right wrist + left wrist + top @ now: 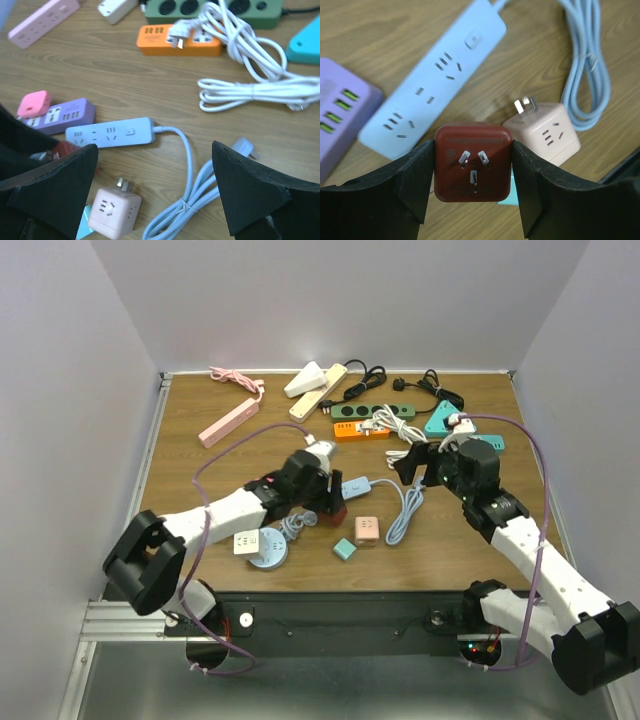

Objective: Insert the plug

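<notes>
A dark red cube plug with three metal prongs facing the camera sits squeezed between the two black fingers of my left gripper, which is shut on it. In the top view that gripper hovers at mid-table beside the light blue power strip. From the left wrist, the strip lies flat on the wood just beyond the plug, sockets up. My right gripper stands open and holds nothing, above the strip's coiled blue cable.
A pink cube adapter and a teal cube lie close by. A purple strip is left of the blue one. Orange and green strips, a white cable and more strips fill the back.
</notes>
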`<state>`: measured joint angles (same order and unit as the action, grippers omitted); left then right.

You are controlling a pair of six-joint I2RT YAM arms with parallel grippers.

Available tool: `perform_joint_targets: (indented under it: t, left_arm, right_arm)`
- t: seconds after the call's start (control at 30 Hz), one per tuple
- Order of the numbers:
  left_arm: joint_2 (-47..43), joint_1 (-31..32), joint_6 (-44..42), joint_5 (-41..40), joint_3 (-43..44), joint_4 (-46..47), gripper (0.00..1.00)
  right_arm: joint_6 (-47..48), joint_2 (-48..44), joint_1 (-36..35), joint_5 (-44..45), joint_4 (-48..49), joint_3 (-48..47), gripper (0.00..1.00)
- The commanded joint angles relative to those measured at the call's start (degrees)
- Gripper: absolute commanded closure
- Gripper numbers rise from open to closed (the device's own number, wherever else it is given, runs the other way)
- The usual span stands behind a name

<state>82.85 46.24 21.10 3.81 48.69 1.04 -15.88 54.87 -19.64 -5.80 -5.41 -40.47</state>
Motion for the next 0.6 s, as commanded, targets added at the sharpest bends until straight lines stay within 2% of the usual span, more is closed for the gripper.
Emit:
perform_joint_targets:
  t: [0.0,0.13,0.27,0.57]
  left_arm:
    - [-7.2,-7.6,5.3,10.4,0.2,4.8,1.00]
    - [-8.6,-12.2,10.9,18.2,0.6,8.4,1.00]
    - [-9.0,-14.7,22.9,27.4,-0.3,16.6,1.00]
    - [-11.3,-17.4,44.3,34.9,-5.2,32.0,1.00]
  right_arm:
    - [5.8,-1.2,-0.4,-8.9,1.8,-3.6,0.00]
    - [8.3,-0.6,-0.3,-17.1,3.1,-4.4,0.00]
    - [7.4,-0.5,-1.5,-24.3,9.5,-4.3,0.00]
    - [8.7,3.8,-9.9,-24.3,12.3,-7.5,0.00]
